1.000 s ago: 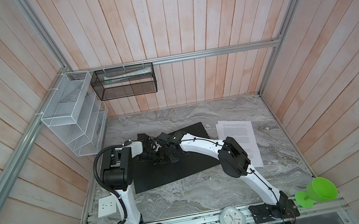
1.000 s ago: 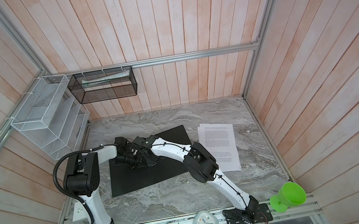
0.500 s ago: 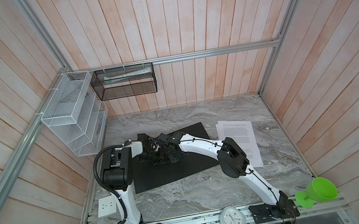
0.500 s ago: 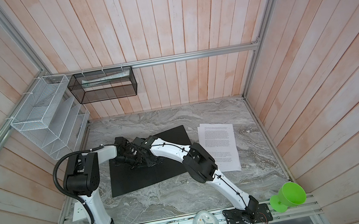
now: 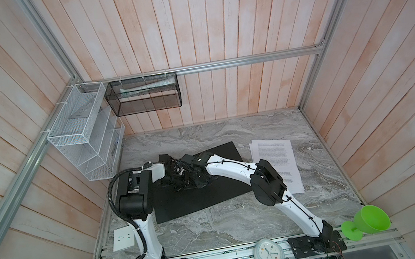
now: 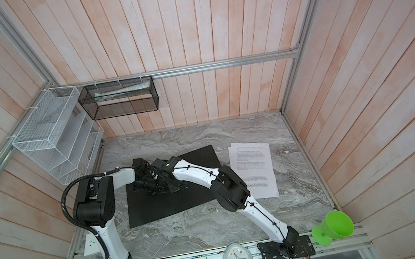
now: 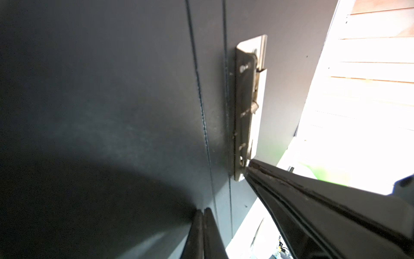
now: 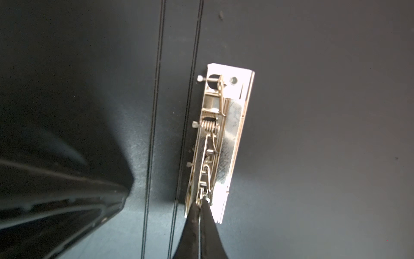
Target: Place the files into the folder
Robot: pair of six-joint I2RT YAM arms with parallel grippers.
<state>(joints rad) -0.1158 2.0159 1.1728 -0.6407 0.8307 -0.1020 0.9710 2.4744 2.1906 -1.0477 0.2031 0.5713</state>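
Little has moved since the earlier frames: both arms remain bent over the folder (image 5: 212, 200), and only the right arm's elbow has shifted slightly. Open and flat on the marble worktop (image 5: 216, 230), the folder lies black inside up. The files (image 5: 276, 158) lie as a thin white stack just beside the folder's right edge in both top views, partly hidden by the right arm's elbow and not inside the folder.

Left wrist view: the left gripper (image 7: 203, 209) is closed, fingertips together, resting on the black inside beside the spine creases. The right gripper (image 7: 248, 167) meets the near end of the metal clip (image 7: 246, 101).

Right wrist view: the right gripper (image 8: 200, 203) is closed, its tips touching the near end of the clip (image 8: 224, 139), where the spring and lever show. Whether the tips pinch the lever cannot be told.

Surroundings: a white wire-mesh rack (image 5: 84, 144) hangs on the left wall. A green cup (image 5: 370, 222) and a clock (image 5: 268, 253) sit on the front rail.
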